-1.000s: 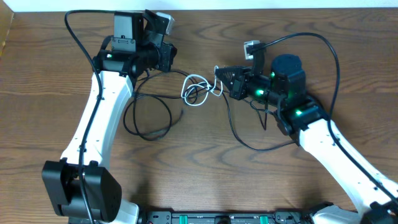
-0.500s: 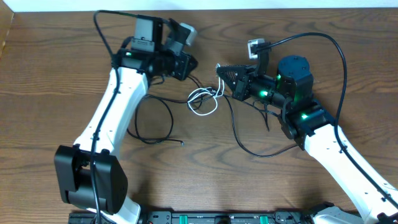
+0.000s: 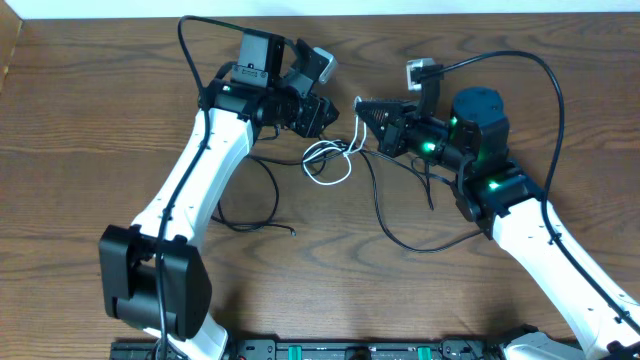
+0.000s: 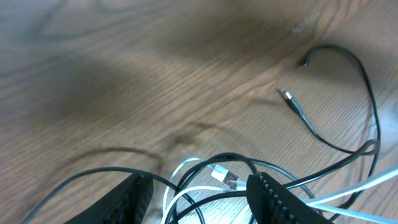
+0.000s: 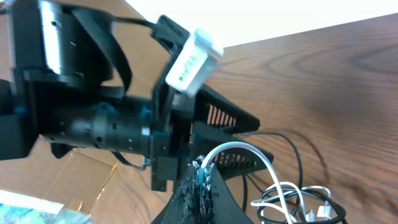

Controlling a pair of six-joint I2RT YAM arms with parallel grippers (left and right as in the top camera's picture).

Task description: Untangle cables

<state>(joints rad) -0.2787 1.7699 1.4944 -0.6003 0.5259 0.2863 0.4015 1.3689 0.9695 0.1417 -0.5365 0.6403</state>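
Wood worktop [image 3: 90,150] beneath: my left fingers [image 3: 326,116] stand half apart astride white cable [image 3: 326,160] and black cable [image 4: 373,112]; right fingers [image 5: 200,182] pinch white cable, wrists facing.

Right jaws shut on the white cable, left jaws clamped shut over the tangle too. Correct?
Not quite: the left gripper has its jaws open, not clamped. The left wrist view shows its fingers wide apart over the white cable and black cable. The right gripper is shut on the white cable, as you said.
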